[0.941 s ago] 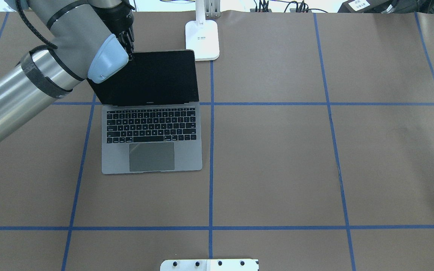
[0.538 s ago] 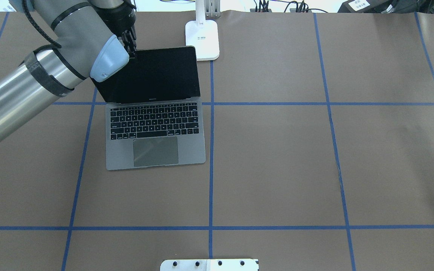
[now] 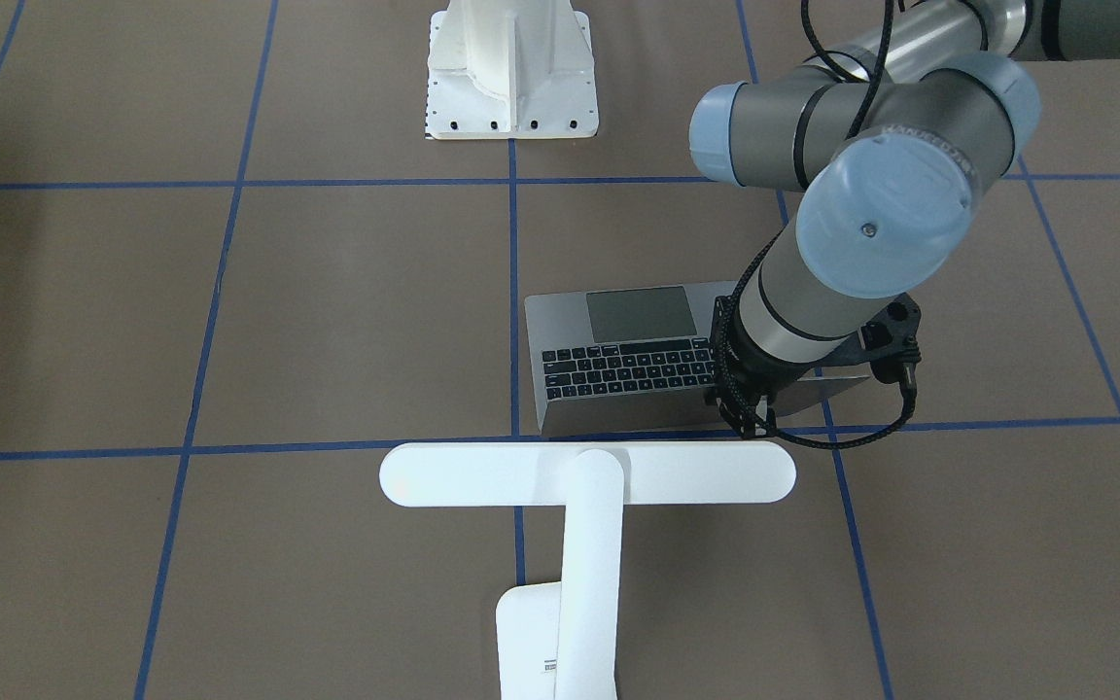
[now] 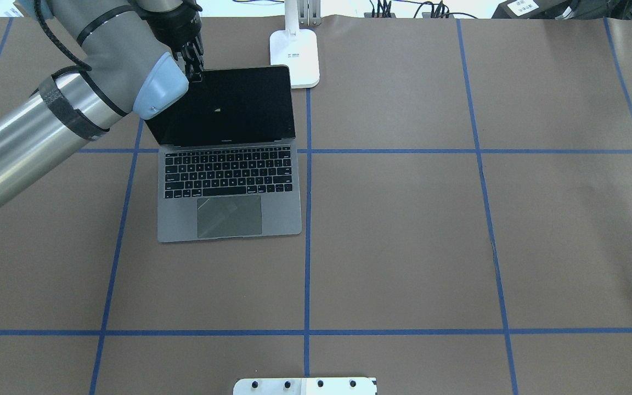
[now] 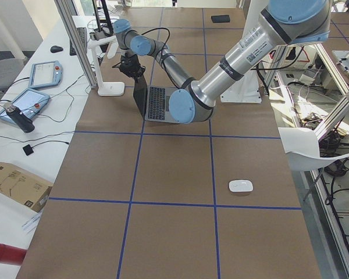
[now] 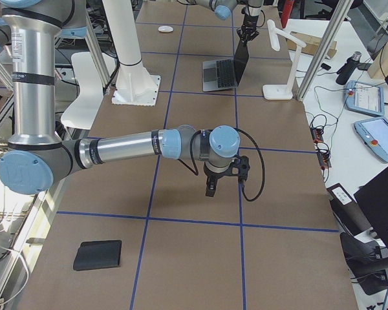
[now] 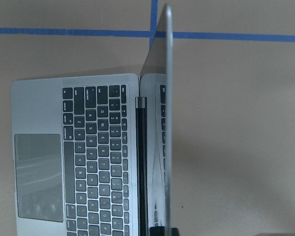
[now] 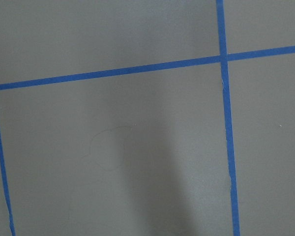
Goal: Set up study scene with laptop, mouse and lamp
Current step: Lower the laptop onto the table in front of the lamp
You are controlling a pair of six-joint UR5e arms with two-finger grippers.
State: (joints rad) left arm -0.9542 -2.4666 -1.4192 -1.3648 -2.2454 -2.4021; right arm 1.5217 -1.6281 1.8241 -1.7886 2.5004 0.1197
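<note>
The laptop stands open left of the table's middle, dark screen nearly upright; it also shows in the front view and the left wrist view. My left gripper is shut on the lid's top edge, near its middle. The lamp stands just behind the laptop, its base at the table's far edge. The mouse lies alone on the table's near left part, far from both grippers. My right gripper hangs over bare paper on the right; it is wide open.
A white ribbed pedestal is bolted at the robot's side of the table. A flat black pad lies near the table's right end. Blue tape lines cross the brown paper. Tablets and cables lie beyond the far edge.
The laptop has slid a little to the right and away from the robot, with my left gripper on its lid moving the same way.
</note>
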